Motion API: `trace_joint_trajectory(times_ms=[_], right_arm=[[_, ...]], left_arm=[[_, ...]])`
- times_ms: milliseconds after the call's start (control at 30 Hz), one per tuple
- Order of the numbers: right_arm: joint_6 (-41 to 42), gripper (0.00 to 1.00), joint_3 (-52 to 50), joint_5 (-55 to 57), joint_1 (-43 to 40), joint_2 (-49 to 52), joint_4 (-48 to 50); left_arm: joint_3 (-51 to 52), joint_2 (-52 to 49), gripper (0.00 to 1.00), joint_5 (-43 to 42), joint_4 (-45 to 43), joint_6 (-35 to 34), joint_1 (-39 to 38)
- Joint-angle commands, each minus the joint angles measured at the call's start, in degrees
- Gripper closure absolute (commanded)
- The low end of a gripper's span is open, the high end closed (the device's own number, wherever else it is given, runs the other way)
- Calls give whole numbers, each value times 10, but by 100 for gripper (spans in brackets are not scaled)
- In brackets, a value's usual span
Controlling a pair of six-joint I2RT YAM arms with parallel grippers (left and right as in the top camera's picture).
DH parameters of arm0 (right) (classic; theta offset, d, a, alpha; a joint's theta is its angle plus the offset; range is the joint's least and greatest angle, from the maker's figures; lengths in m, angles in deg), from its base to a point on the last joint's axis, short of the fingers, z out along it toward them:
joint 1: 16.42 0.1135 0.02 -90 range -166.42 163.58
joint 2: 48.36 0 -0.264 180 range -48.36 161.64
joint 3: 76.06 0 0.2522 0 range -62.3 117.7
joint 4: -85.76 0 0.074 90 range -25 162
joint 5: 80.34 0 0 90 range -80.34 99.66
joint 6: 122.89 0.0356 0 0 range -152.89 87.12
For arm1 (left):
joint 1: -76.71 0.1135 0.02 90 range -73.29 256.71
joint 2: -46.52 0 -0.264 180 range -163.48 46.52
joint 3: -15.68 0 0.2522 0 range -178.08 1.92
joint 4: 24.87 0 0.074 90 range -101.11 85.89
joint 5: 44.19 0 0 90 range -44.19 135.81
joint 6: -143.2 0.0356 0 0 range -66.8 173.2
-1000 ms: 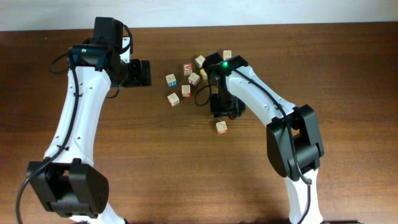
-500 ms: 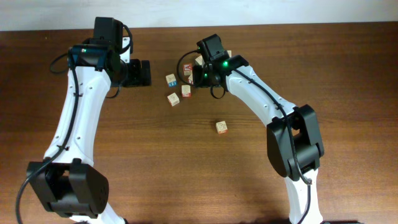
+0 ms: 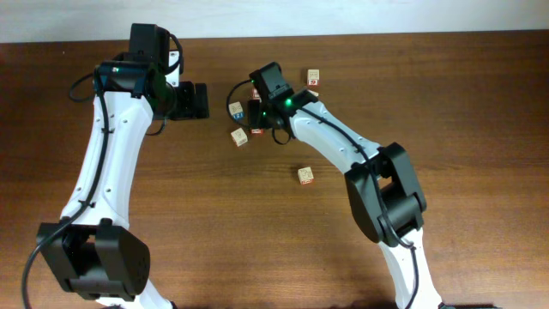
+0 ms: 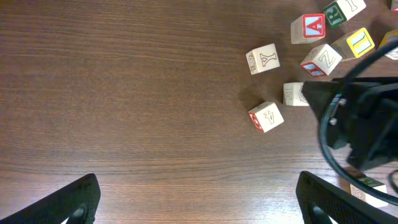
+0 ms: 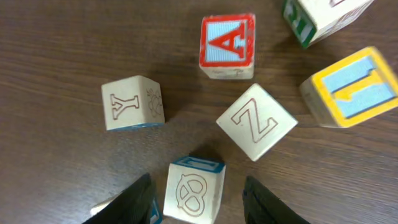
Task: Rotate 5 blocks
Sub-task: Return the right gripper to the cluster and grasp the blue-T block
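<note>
My right tool (image 5: 198, 182) hangs low over the cluster of blocks (image 3: 239, 136) at the far middle of the worktop (image 3: 472, 129). Its jaws are partway apart and straddle the pretzel-marked block (image 5: 194, 198) with a sliver of gap on either side, so nothing is gripped. Just beyond sits the Z block (image 5: 256, 121), turned diamond-wise, with the Y block (image 5: 132, 102) off to one side, the red-bordered A block (image 5: 227, 46) farther on and the yellow-edged block (image 5: 351, 87) at the frame's edge. The 4 block (image 4: 266, 116) lies just beside the cluster. A lone block (image 3: 306, 175) rests well apart, toward the arms' bases. My left tool (image 4: 198, 186) is spread wide over bare wood, holding nothing.
</note>
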Motion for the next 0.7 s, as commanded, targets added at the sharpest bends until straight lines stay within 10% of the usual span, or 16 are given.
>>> trace_joint_trajectory(times_ms=[0, 667], right_arm=[[21, 53, 9, 40, 4, 20, 3], [28, 53, 9, 5, 15, 39, 24]], left_arm=[[-13, -2, 1, 4, 0, -7, 0], [-13, -2, 1, 4, 0, -7, 0]])
